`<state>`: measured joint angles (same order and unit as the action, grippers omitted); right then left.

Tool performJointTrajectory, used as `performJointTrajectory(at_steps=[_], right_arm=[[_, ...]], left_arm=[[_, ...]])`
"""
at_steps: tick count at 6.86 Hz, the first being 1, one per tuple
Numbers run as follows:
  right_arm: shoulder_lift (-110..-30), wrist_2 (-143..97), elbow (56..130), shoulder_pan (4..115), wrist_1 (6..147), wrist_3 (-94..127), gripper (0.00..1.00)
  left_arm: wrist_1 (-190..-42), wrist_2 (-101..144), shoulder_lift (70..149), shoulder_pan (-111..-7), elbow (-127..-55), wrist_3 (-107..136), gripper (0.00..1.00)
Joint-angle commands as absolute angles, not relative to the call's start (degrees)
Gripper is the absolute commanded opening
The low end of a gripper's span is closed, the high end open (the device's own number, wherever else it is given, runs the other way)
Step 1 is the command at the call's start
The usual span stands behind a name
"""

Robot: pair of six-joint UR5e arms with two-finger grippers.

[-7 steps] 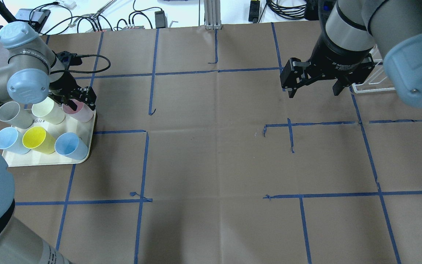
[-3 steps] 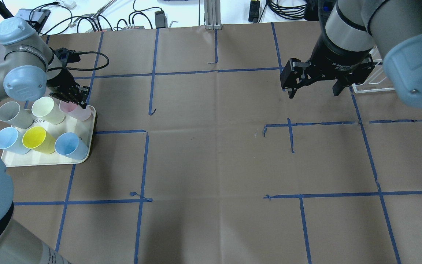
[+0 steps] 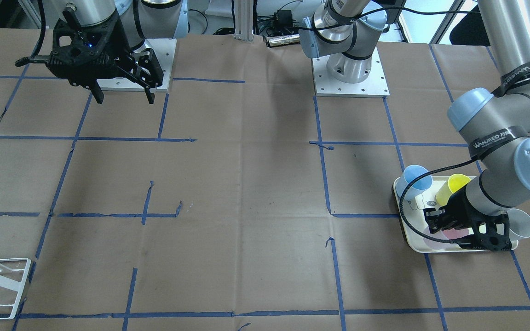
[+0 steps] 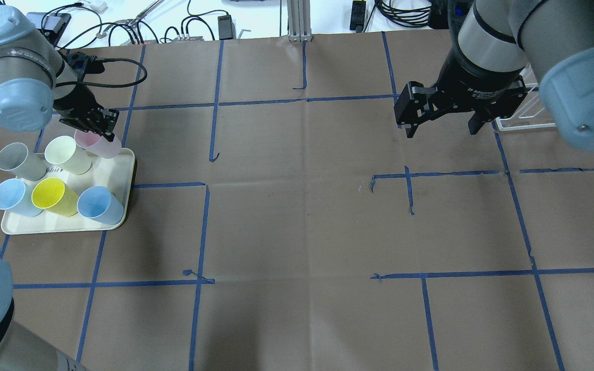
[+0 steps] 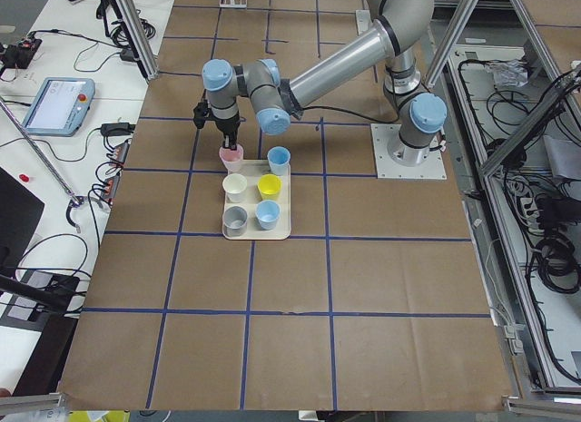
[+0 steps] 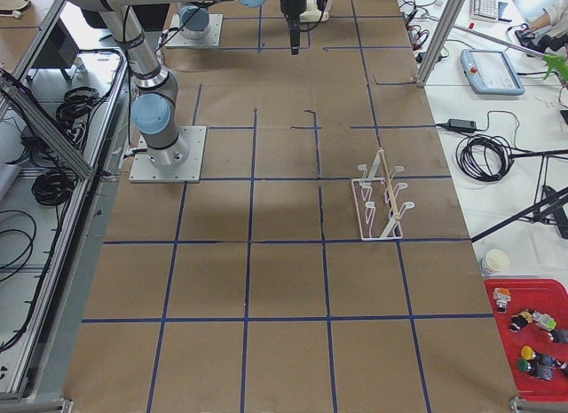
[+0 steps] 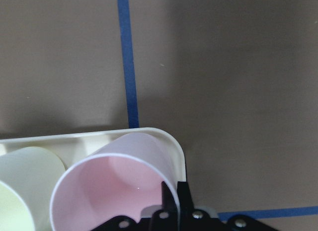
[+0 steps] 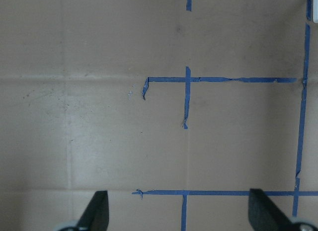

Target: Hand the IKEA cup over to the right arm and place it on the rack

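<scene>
Upper left: clamping pink cup [image 4: 102,146] by its rim in left end effector [image 4: 94,121], over tray's [image 4: 123,172] corner. Upper right: holding right end effector [image 4: 441,129] apart above desk [image 4: 302,206], beside rack [image 4: 529,123].

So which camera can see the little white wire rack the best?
The exterior right view: the small white metal wire rack stands whole and unblocked. The front-facing view catches only one corner at its lower left edge, the overhead only a sliver behind the right arm, and the rest show nothing clear of it.
</scene>
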<state>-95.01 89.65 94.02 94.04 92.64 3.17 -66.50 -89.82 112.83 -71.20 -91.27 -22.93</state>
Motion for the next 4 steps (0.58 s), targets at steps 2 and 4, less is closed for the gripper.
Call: performJointTrajectory(at_steps=[2,4], right_arm=[[-95.0,89.6,94.0,94.0,92.6,3.2,1.00],[-95.0,89.6,94.0,94.0,92.6,3.3,1.00]], left_arm=[[-82.7,-89.6,107.9,-71.9,-80.9,-23.0,0.00],[-86.6,-89.3,105.7,-75.1,-77.1,-22.7,0.00]])
